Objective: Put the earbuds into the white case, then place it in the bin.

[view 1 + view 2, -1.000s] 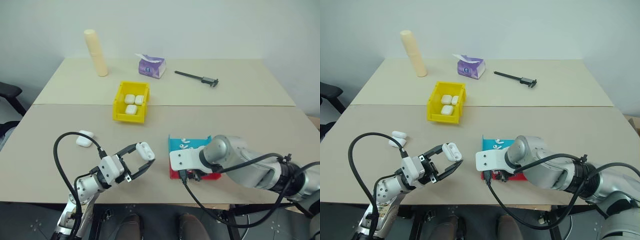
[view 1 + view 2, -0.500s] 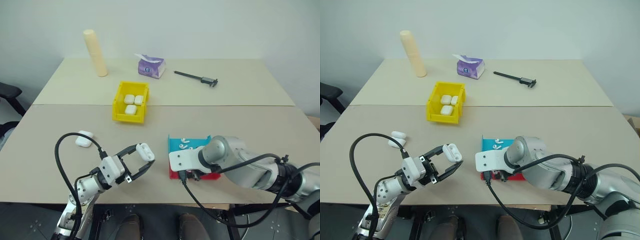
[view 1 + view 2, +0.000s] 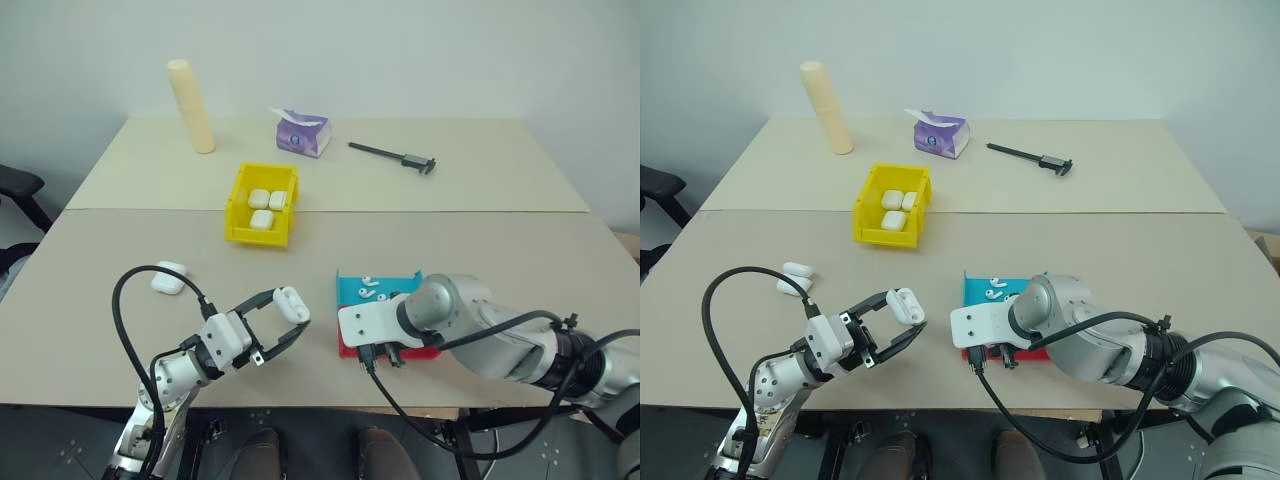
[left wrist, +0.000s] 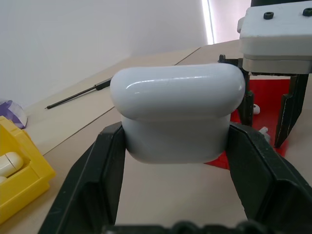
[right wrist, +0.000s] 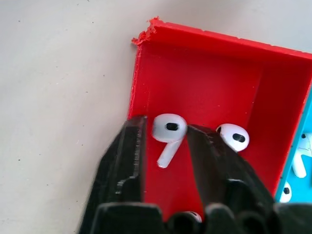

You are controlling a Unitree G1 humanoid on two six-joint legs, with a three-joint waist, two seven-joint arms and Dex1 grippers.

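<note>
The left hand was clamped on a small glossy white rounded case, held above the beige desk near its front edge, with one black finger on each side of the case body and the lid open. The right hand pointed down into the red compartment of a shallow teal-and-red tray, its two black fingers set narrowly apart on either side of one tiny white earbud; whether they already pressed on it could not be told. A second earbud lay just beside it in the same compartment. A small yellow open-top plastic bin, holding three white cases, stood further back on the desk. Another white case lay on the desk near the left arm.
</note>
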